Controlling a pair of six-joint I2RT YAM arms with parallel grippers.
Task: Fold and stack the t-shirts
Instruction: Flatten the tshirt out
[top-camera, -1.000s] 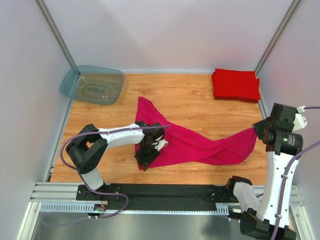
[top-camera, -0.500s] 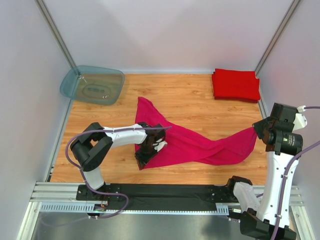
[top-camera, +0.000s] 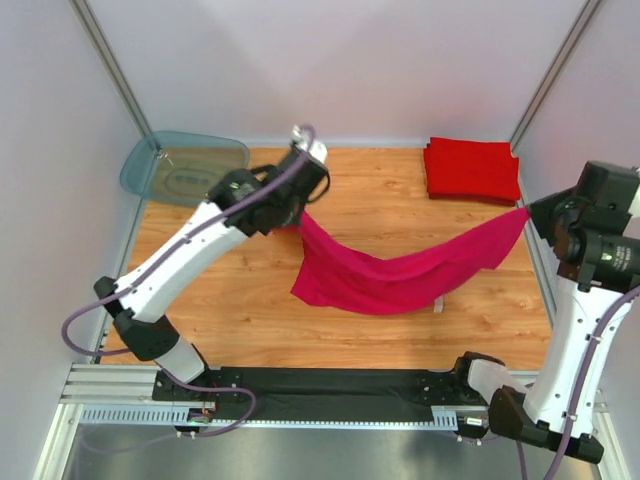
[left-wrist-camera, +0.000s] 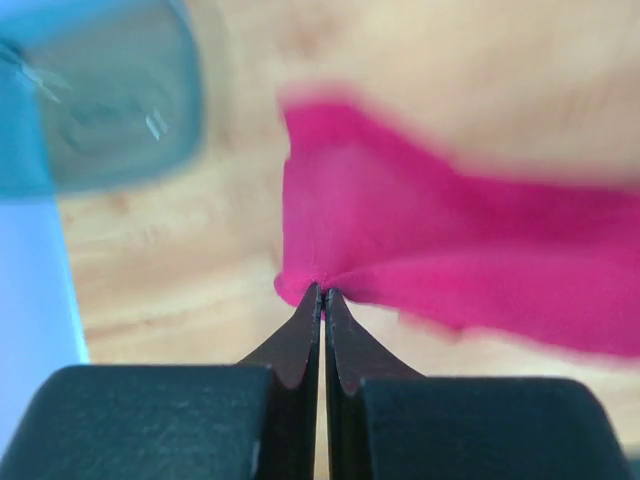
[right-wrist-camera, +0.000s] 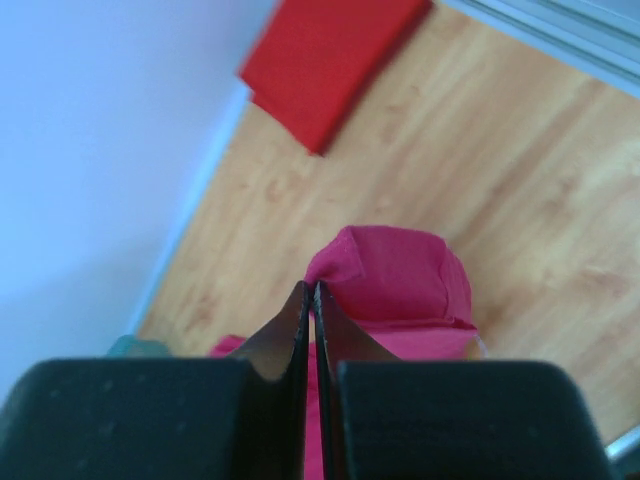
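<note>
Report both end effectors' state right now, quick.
Left end effector: closed, pinching one end of the magenta t-shirt.
Right end effector: closed, pinching the other end of it.

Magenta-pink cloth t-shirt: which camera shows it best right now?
Top external: the whole magenta-pink cloth t-shirt shows, sagging between the left gripper and right gripper. Left wrist is blurred, showing only the pinched corner and part of the span. Right wrist shows only the bunched end at its closed jaws.

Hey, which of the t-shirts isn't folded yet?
The magenta-pink t-shirt, pinched at its ends by the left hand and right hand, sagging between them. The red t-shirts lie folded flat in the far right corner.
</note>
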